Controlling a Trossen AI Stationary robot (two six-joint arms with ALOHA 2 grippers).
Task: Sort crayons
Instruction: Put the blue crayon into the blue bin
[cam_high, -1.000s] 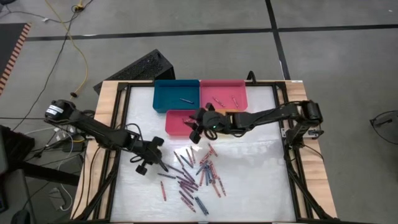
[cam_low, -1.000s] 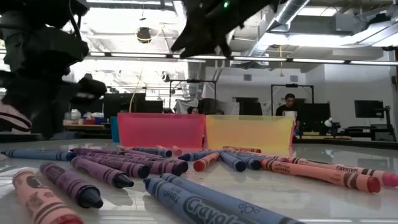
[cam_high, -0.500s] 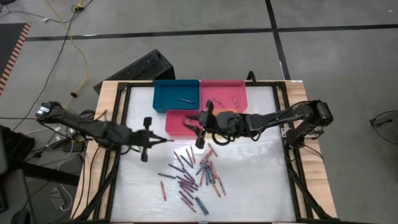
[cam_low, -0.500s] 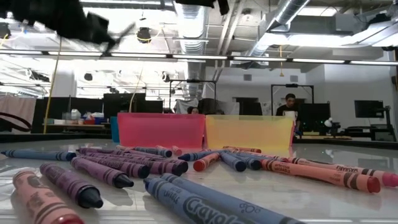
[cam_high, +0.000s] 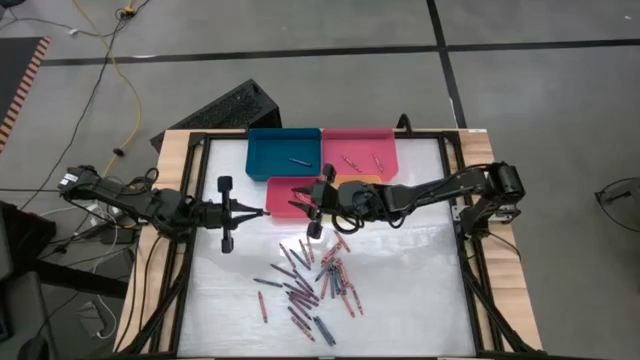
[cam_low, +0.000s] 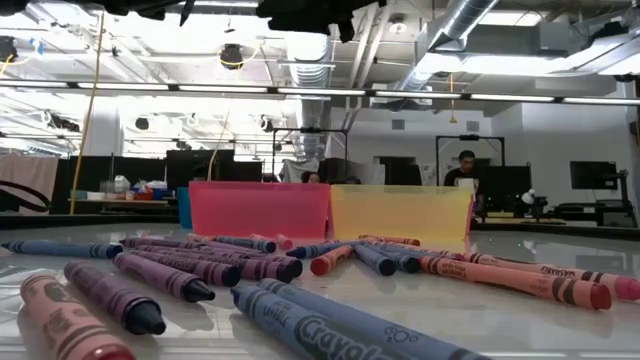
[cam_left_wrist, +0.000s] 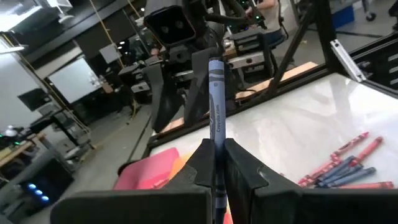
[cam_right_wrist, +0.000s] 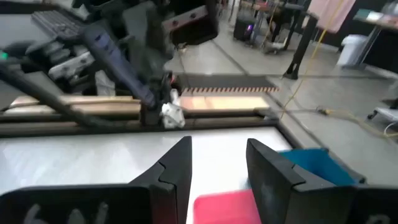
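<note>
Your left gripper (cam_high: 262, 213) is clamped on a blue crayon (cam_left_wrist: 216, 106), held up off the table (cam_high: 400, 290) just left of the red tray (cam_high: 283, 198). In the left wrist view the crayon sticks straight out between the two fingers (cam_left_wrist: 196, 165). Your right gripper (cam_high: 318, 205) hangs above the red tray's right end, facing the left one, with its fingers (cam_right_wrist: 177, 165) parted and nothing between them. The rest of the crayons (cam_high: 310, 280) lie scattered mid-table, in front of the trays. One crayon is in the blue tray (cam_high: 270, 140) and a couple are in the pink tray (cam_high: 390, 140). A person (cam_low: 465, 168) sits far back in the room
</note>
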